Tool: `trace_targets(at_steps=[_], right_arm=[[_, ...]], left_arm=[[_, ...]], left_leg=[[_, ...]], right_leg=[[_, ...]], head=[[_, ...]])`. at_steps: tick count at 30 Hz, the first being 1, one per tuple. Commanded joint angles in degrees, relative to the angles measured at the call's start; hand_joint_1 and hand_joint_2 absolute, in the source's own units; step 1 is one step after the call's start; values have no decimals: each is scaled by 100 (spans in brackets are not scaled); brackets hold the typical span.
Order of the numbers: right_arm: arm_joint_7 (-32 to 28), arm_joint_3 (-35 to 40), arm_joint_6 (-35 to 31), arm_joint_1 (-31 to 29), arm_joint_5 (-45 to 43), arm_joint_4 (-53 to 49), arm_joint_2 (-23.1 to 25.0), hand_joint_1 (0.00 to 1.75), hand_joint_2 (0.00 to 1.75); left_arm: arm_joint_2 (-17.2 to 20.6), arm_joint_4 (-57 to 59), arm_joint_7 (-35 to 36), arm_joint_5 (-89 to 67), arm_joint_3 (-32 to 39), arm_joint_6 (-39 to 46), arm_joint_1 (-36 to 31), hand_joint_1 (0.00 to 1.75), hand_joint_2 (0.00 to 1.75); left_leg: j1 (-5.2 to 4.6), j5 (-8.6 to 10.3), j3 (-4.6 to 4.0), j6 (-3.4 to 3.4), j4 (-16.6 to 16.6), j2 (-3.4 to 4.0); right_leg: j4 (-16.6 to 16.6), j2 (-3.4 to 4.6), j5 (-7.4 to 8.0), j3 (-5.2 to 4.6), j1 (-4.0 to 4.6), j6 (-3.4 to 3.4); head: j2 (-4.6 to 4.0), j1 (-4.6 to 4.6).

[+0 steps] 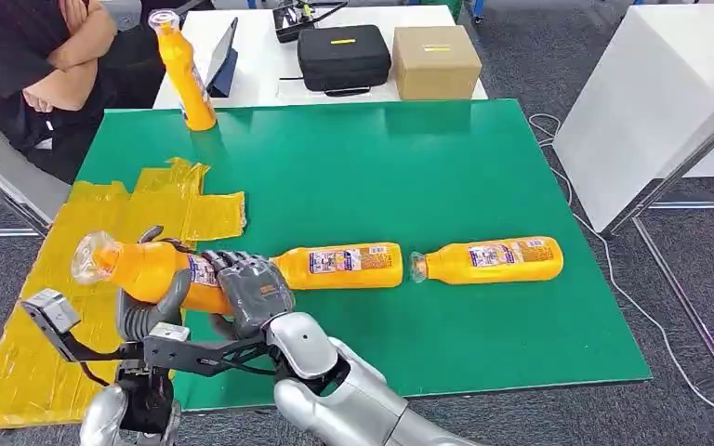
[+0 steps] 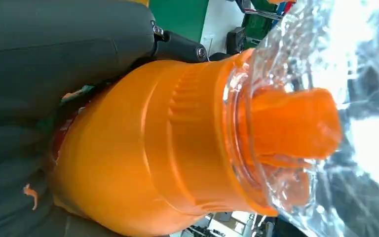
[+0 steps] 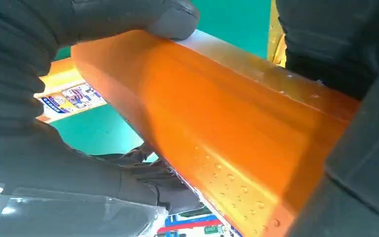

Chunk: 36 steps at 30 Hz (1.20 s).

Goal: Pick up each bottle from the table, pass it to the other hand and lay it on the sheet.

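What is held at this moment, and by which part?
An orange bottle, lying sideways over the yellow sheet. Both hands are on it: the right hand wraps its lower body, the left hand grips the middle from below.

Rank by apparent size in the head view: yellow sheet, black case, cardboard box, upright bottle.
1. yellow sheet, clearly largest.
2. black case and cardboard box: look alike, can't rank them.
3. upright bottle, smallest.
The last three stand farther from the camera, so true sizes are unsure.
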Motion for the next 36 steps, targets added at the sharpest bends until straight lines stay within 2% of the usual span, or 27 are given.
trace_targets(at_steps=[1, 6, 7, 8, 32, 36], right_arm=[[-29, 168, 231, 221, 60, 161, -254, 175, 175], [-63, -3, 111, 336, 152, -101, -325, 175, 175], [-99, -63, -26, 374, 199, -240, -372, 56, 175], [-104, -144, -63, 416, 203, -388, -417, 0, 0], [-79, -189, -34, 415, 196, -469, -448, 0, 0], [-317, -429, -307, 589, 8, -1136, -643, 0, 0]], left_arm=[[69, 70, -35, 3, -247, -131, -258, 175, 175], [21, -40, -36, 5, -125, -140, -159, 175, 175], [20, -75, -53, 8, -71, -138, -137, 175, 175], [27, -107, -63, 12, -21, -136, -122, 175, 175], [41, -122, -62, 10, 6, -135, -125, 175, 175], [107, -173, -150, 31, 168, -42, -142, 175, 175]], left_leg=[[4, -3, 21, -12, -8, -22], [6, -4, 19, -12, -6, -23], [4, -1, 12, -9, -6, -19], [6, -6, 22, -14, -6, -24], [2, -1, 5, -7, -3, -10], [5, -5, 14, -12, -2, -16]], right_leg=[[-15, -25, -8, 33, 3, 0], [-14, -26, -8, 32, 5, 0], [-12, -21, -4, 22, 4, 0], [-15, -27, -9, 36, 6, 1], [-6, -11, -2, 14, 2, 0], [-9, -18, -7, 26, 4, 0]], head=[[0, 0], [0, 0], [0, 0], [0, 0], [2, 0], [0, 0]])
